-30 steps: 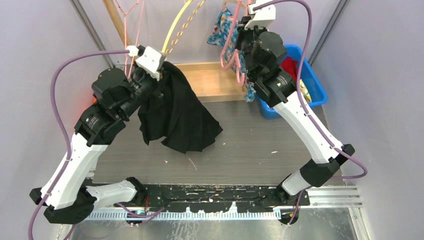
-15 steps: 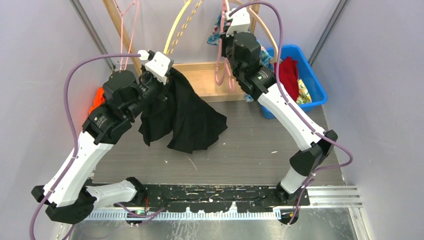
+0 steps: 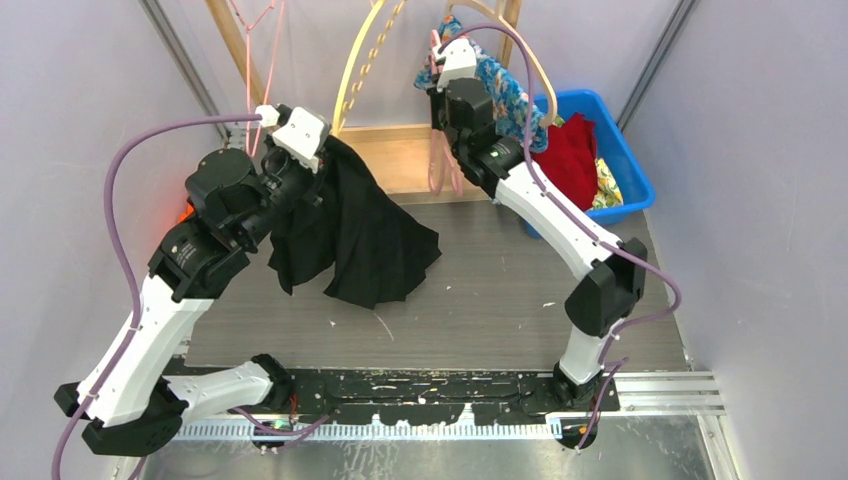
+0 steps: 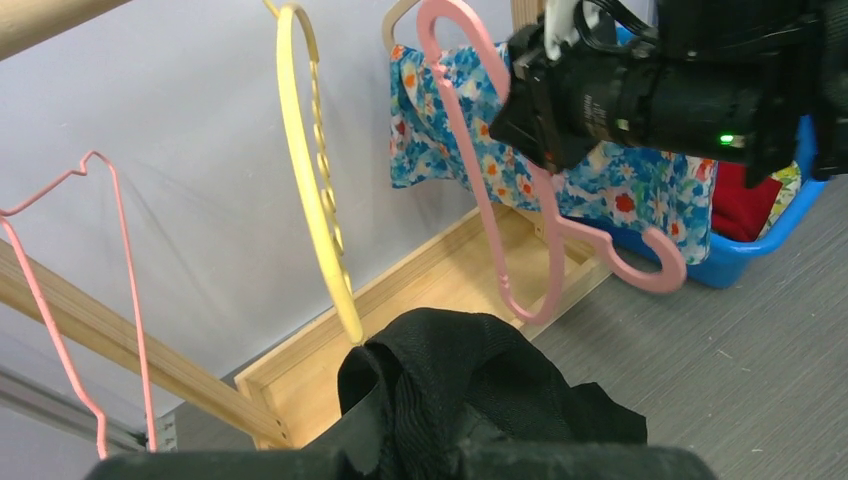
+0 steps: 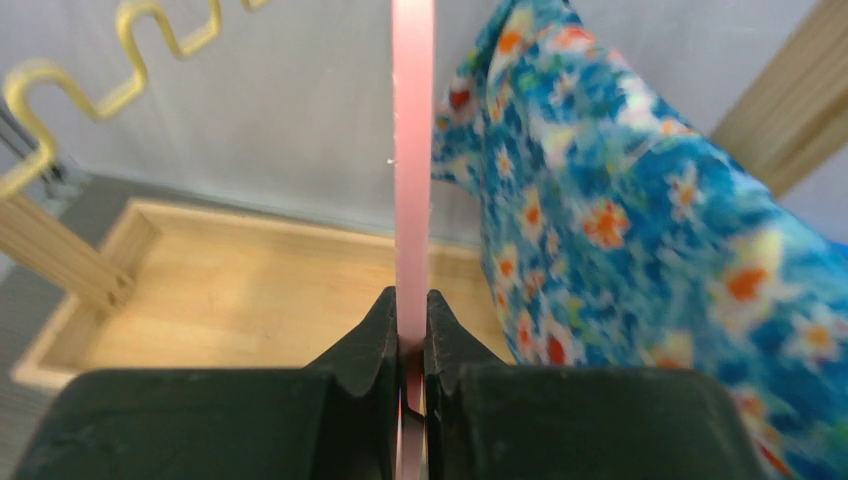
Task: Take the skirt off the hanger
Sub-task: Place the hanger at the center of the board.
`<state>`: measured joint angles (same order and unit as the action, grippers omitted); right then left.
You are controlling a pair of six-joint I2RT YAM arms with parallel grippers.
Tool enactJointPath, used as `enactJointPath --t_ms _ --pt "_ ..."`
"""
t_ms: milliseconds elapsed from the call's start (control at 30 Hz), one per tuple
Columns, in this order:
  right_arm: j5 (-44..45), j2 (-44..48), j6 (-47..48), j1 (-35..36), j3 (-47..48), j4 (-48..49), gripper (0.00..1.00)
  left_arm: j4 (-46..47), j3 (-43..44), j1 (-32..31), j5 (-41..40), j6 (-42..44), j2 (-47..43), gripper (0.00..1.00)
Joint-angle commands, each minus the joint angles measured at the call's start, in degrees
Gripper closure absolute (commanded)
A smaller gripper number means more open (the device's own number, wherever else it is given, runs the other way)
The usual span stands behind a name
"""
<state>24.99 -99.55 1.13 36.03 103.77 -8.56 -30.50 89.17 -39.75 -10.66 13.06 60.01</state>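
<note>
The black skirt (image 3: pixel 360 230) hangs from my left gripper (image 3: pixel 322 168), its lower part hanging free above the grey table. In the left wrist view the skirt (image 4: pixel 470 380) bunches over my left gripper (image 4: pixel 440 445) and hides the fingertips. The thick pink hanger (image 3: pixel 440 150) is bare and apart from the skirt. My right gripper (image 3: pixel 440 100) is shut on it at the back, over the wooden rack. The right wrist view shows the jaws of my right gripper (image 5: pixel 410 335) pinching the hanger's flat bar (image 5: pixel 412 150). It also shows in the left wrist view (image 4: pixel 480 150).
A wooden rack base (image 3: pixel 400 160) stands at the back. A yellow hanger (image 3: pixel 355 60) and a thin pink wire hanger (image 3: pixel 255 40) hang there. A blue floral garment (image 3: pixel 500 85) hangs beside my right wrist. A blue bin (image 3: pixel 625 165) with red cloth (image 3: pixel 570 150) sits back right.
My right arm has moved down over the rack, carrying the pink hanger. My left gripper has stayed shut on the skirt, shifting slightly.
</note>
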Motion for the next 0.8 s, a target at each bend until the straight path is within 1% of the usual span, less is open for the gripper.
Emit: enactJointPath --t_ms 0,167,500,767 --pt "-2.16 -2.83 -1.31 -0.89 0.84 4.98 0.99 2.39 2.4 -0.32 -1.64 1.22 -1.41 1.0" --pt "-3.49 -5.86 -3.68 -2.41 4.14 5.06 0.99 1.13 2.63 -0.33 -2.72 2.01 -1.66 1.0" --pt "-3.4 -9.67 -4.32 -5.66 9.68 6.36 0.99 0.29 3.22 -0.33 -3.62 2.59 -1.72 1.0" --pt "-4.47 -10.66 -5.1 -7.02 9.95 6.45 0.99 -0.16 3.91 -0.32 -4.73 3.28 -1.01 1.0"
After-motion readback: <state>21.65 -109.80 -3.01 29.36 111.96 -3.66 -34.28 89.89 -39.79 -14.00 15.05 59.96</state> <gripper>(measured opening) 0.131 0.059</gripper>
